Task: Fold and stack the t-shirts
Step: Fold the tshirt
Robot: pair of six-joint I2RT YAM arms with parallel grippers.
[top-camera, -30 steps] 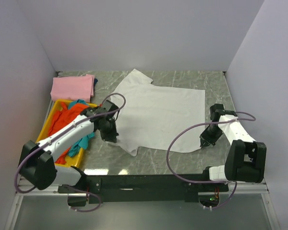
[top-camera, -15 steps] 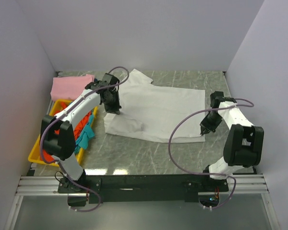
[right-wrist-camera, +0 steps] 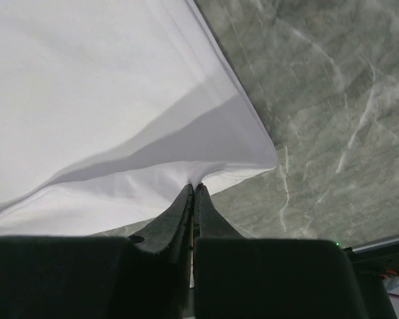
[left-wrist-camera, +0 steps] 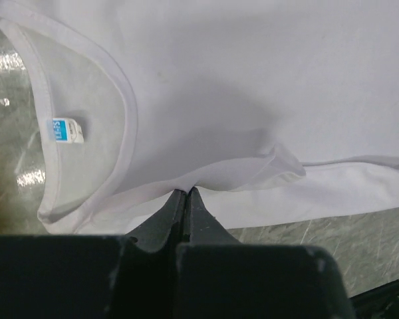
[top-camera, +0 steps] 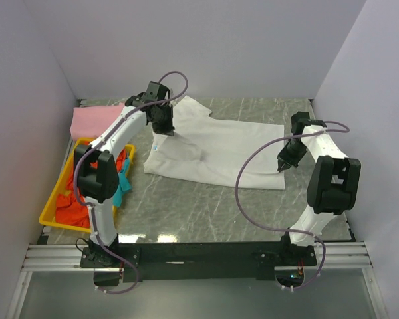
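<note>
We're pinching the soft white cloth t-shirt (top-camera: 219, 149) at both ends: left gripper (left-wrist-camera: 186, 193) clamped beside the collar, right gripper (right-wrist-camera: 194, 187) clamped at the hem corner, shirt lying lengthwise between them.

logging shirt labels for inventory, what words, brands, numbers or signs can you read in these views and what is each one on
Small blue neck label inside the collar of the white short-sleeved cloth t-shirt: white characters, too small and blurred to read.
No other word, brand, number or sign shows in any view.
</note>
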